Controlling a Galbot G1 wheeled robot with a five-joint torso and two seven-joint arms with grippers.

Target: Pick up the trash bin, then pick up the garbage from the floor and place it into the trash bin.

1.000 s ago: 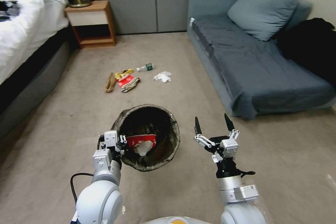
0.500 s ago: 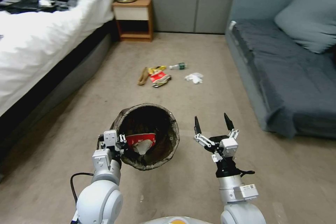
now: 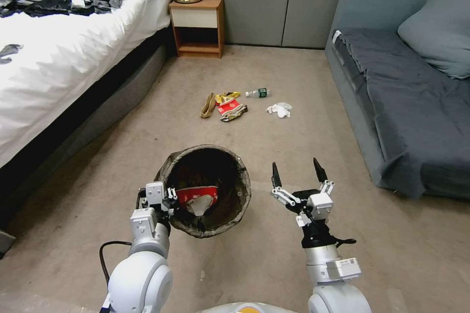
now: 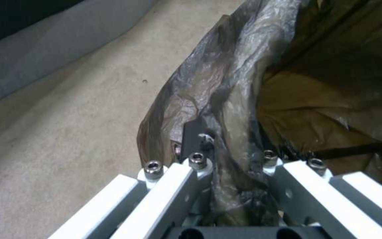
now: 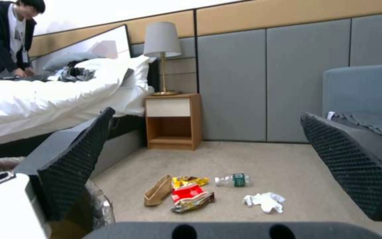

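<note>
The left gripper (image 3: 169, 199) has its fingers clamped on the bin (image 3: 205, 190) rim, carrying it mouth-up to receive litter. The right gripper (image 3: 296, 176) hangs beside it, fingers spread and empty. The garbage (image 3: 230, 106) lies on the floor (image 3: 303, 142) ahead, mid-room.

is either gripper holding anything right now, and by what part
The left gripper holds the bin by its bag-covered rim. The right gripper is open and holds nothing.
</note>
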